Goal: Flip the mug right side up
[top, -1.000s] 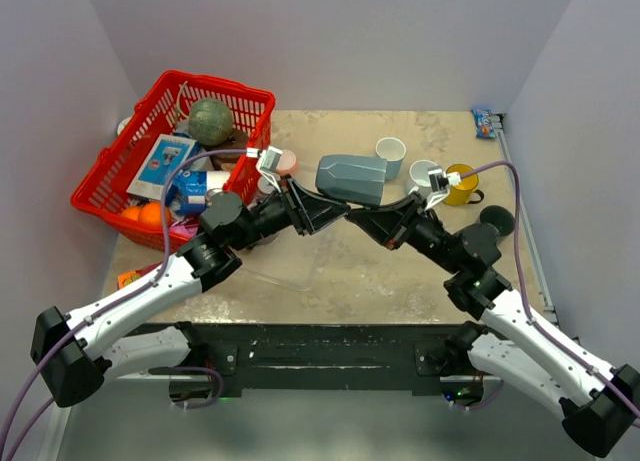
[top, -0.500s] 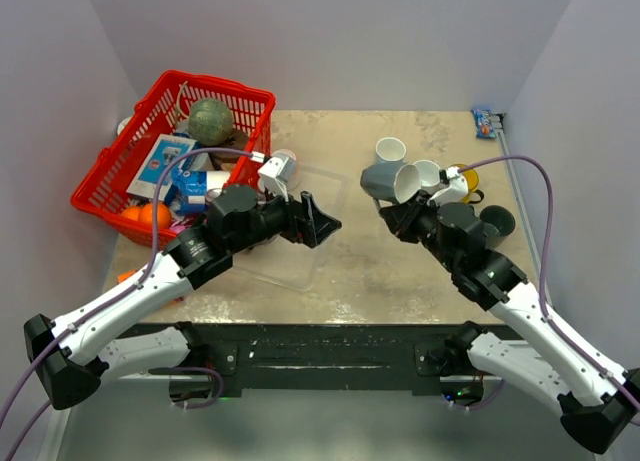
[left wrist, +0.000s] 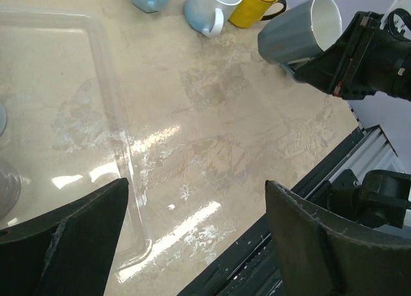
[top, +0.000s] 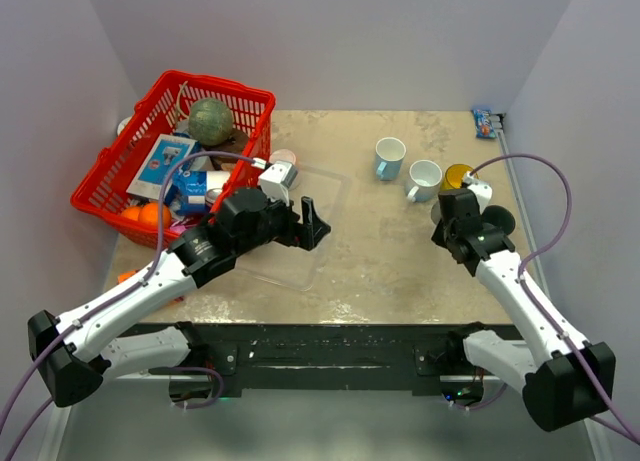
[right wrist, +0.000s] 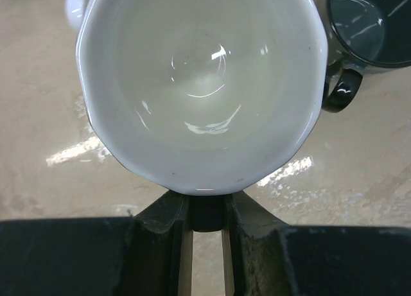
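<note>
Table (top: pixel 380 271), right side; right gripper (right wrist: pixel 207 209) pinches grey mug (right wrist: pixel 199 84) (tilted); left gripper (left wrist: pixel 196 183) spread

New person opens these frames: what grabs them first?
The grey mug, clamped tilted in the right hand near the right side of the table, its white inside filling the right wrist view. Next, the crammed red basket at far left. Last, the left hand wide open over a clear tray mid-table.
</note>
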{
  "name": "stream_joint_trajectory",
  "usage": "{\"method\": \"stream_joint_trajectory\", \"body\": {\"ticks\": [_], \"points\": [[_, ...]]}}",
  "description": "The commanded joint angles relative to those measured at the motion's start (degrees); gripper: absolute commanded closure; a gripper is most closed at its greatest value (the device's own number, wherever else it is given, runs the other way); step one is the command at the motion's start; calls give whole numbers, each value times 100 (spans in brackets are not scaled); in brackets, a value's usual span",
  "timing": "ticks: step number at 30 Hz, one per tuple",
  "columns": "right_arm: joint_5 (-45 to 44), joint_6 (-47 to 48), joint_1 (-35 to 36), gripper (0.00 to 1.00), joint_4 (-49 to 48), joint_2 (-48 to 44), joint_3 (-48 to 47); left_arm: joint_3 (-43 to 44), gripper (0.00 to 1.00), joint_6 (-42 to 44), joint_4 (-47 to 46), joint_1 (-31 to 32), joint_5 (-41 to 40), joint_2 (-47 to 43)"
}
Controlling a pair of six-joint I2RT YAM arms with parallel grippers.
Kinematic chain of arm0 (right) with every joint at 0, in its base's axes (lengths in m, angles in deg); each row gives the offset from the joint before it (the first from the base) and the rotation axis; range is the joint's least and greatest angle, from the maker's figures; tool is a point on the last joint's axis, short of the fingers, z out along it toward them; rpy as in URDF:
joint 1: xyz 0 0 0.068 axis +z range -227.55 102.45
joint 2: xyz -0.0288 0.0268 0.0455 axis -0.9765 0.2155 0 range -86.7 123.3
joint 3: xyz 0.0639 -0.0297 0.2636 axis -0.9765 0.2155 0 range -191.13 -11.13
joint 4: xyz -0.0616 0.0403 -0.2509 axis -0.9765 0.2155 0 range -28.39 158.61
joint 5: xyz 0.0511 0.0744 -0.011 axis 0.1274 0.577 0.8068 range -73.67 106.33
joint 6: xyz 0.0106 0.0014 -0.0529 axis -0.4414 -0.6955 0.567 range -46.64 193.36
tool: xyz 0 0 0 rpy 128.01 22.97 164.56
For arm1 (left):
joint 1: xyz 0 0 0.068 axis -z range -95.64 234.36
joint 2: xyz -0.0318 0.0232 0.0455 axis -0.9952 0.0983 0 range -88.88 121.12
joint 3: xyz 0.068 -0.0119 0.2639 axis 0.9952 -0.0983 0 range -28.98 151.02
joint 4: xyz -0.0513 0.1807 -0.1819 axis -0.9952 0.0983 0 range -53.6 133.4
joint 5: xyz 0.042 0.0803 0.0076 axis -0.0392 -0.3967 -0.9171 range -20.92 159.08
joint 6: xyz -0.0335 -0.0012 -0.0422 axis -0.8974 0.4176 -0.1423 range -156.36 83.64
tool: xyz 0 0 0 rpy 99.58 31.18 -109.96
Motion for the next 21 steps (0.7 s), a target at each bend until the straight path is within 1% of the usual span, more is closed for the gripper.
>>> {"method": "stream_joint_trajectory", "body": {"ticks": [1,4,9,15,21], "points": [[481,557,-668,100,-1033,439,-1,-103,9,86,-14,13,-149,-4],[649,601,-845,100,-1122,897,-36,-129,9,69,65,4,-193,-13],[710,575,-968,100,-1228,1329,-54,-182,9,51,179,4,-299,-92],[333,653,-995,100,-1088,1821,-247,-200,9,60,232,4,-317,-84],[16,645,-995,100,-877,1901,-344,-147,9,60,259,4,-299,22]]}}
